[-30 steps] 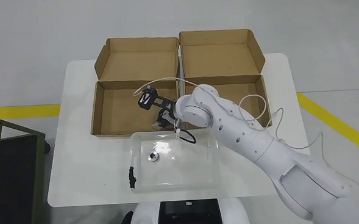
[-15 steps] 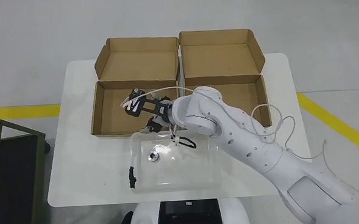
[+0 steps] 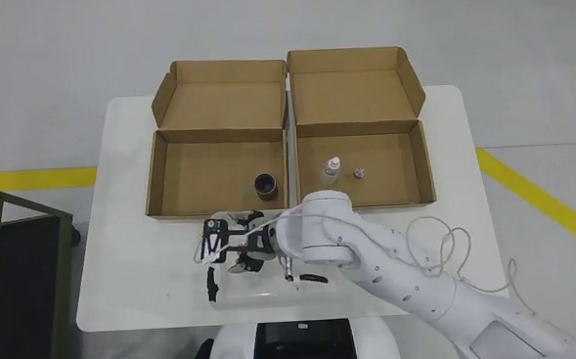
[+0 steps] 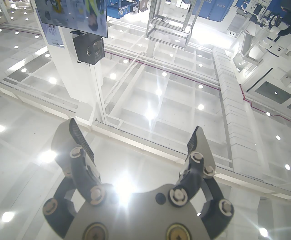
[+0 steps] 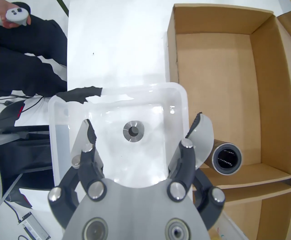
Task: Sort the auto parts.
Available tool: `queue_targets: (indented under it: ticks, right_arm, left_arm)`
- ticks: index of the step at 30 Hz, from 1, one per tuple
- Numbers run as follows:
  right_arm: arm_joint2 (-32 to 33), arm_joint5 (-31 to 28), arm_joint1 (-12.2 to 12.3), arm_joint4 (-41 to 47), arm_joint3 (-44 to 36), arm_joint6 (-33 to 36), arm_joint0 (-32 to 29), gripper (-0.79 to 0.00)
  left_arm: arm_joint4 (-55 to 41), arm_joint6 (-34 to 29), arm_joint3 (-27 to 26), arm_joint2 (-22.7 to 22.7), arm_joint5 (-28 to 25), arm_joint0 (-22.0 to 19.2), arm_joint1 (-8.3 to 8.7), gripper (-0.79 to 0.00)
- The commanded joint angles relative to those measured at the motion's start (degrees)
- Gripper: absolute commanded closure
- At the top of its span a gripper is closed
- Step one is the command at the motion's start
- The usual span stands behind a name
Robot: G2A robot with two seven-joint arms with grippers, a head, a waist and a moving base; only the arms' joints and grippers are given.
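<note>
Right now my right gripper (image 5: pixel 144 126) hangs spread wide, holding nothing, over the left end of the clear bin (image 5: pixel 184 106). The bin sits at the near edge of the table (image 3: pixel 125 237), about midway along it. On the bin's floor lies a round metal bushing (image 5: pixel 133 131) with a dark bore, end up. From my wrist it shows between my two fingers, and I cannot tell how high above it they are. A strip of black tape (image 5: pixel 78 95) clings to the bin's left rim.

Beyond the bin, two open cardboard boxes stand side by side. The left box (image 3: pixel 200 179) holds a black cylinder (image 3: pixel 266 185) by its near right corner, close to the wall next to the right box (image 3: pixel 395 164). That one holds a small white bottle (image 3: pixel 331 170) in its left half. Just right of the bottle is a small part (image 3: pixel 360 173), too tiny for me to make out.

My left gripper (image 4: pixel 136 134) is likewise spread open and empty, pointing up at the ceiling.
</note>
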Motion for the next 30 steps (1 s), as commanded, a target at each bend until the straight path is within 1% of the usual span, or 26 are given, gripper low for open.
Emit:
queue_targets:
  ticks: [1, 5, 6, 10, 11, 13, 16, 20, 23, 25, 26, 28, 30]
  right_arm:
    - [-0.2, -0.1, 0.2, -0.8, -0.1, 0.2, -0.9, -0.708]
    - [-0.6, -0.4, 0.4, -2.2, 1.0, 0.5, -1.9, -0.711]
    - [-0.7, -0.6, 0.4, -2.4, 1.5, 0.4, -2.1, -0.69]
    - [-1.1, -0.3, 0.2, -3.3, 3.6, -0.7, -2.1, -0.65]
    - [-1.3, -0.4, 0.1, -3.5, 4.2, -0.9, -2.1, -0.616]
    - [-1.9, -0.4, -0.1, -3.9, 5.1, -1.6, -1.8, -0.594]
    - [-2.6, -0.4, -0.6, -4.4, 6.7, -2.2, -1.1, -0.585]
    - [-3.4, -0.2, -1.2, -4.8, 9.0, -3.4, -0.3, -0.591]
    - [-3.9, -0.4, -1.6, -4.7, 10.6, -3.9, 0.1, -0.533]
    - [-4.0, -0.6, -1.8, -4.5, 11.5, -4.2, 0.4, -0.462]
    - [-4.1, -0.6, -1.9, -4.4, 11.8, -4.3, 0.5, -0.388]
    - [-4.2, -0.7, -2.1, -4.3, 12.3, -4.5, 0.7, -0.369]
    - [-4.3, -0.9, -2.3, -4.2, 12.6, -4.8, 0.8, -0.302]
  left_arm:
    - [0.0, 0.0, 0.0, 0.0, 0.0, 0.0, 0.0, -0.785]
    - [0.0, 0.0, 0.0, 0.0, 0.0, 0.0, 0.0, -0.785]
    - [0.0, 0.0, 0.0, 0.0, 0.0, 0.0, 0.0, -0.785]
    - [0.0, 0.0, 0.0, 0.0, 0.0, 0.0, 0.0, -0.785]
    - [0.0, 0.0, 0.0, 0.0, 0.0, 0.0, 0.0, -0.785]
    - [0.0, 0.0, 0.0, 0.0, 0.0, 0.0, 0.0, -0.785]
    - [0.0, 0.0, 0.0, 0.0, 0.0, 0.0, 0.0, -0.785]
    - [0.0, 0.0, 0.0, 0.0, 0.0, 0.0, 0.0, -0.785]
    - [0.0, 0.0, 0.0, 0.0, 0.0, 0.0, 0.0, -0.785]
    - [0.0, 0.0, 0.0, 0.0, 0.0, 0.0, 0.0, -0.785]
    - [0.0, 0.0, 0.0, 0.0, 0.0, 0.0, 0.0, -0.785]
    - [0.0, 0.0, 0.0, 0.0, 0.0, 0.0, 0.0, -0.785]
    - [0.0, 0.0, 0.0, 0.0, 0.0, 0.0, 0.0, -0.785]
